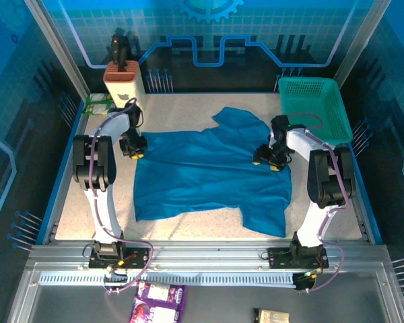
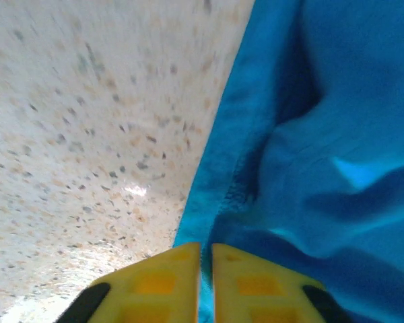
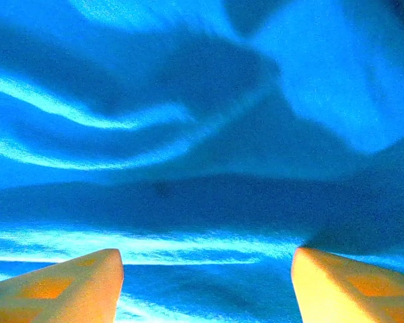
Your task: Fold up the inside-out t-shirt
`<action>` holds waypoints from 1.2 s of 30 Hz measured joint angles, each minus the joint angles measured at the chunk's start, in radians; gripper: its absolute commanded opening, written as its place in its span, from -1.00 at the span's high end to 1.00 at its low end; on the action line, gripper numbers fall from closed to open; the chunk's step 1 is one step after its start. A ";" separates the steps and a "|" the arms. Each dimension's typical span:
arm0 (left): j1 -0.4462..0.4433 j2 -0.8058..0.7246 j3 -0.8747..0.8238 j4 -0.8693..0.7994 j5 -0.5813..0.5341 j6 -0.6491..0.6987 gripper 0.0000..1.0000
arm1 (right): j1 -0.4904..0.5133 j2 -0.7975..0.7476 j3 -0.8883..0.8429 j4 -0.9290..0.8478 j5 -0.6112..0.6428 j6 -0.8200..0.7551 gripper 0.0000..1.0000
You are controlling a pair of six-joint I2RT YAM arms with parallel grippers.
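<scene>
In what seems the flattening step, the left end effector narrowly pinches the hem of the inside-out t-shirt, and the right end effector, wide above the cloth, probably must grasp next.

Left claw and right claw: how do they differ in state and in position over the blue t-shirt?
The left claw has its jaws nearly together, with the t-shirt hem in the slit; the right claw stands wide open. The left claw sits at the shirt's edge beside bare table; the right claw is over cloth. Both are yellow-tipped.
</scene>
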 measured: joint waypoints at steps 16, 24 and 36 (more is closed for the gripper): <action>-0.230 -0.280 -0.219 0.011 0.087 -0.082 0.80 | 0.034 0.507 0.861 -0.047 -0.227 -0.095 -0.33; -0.298 -0.384 -0.563 0.099 0.188 -0.198 0.82 | 0.074 0.743 1.051 -0.002 -0.354 -0.014 -0.33; -0.263 -0.511 -0.808 0.205 0.235 -0.282 0.72 | -0.015 0.864 1.214 0.066 -0.336 0.163 -0.34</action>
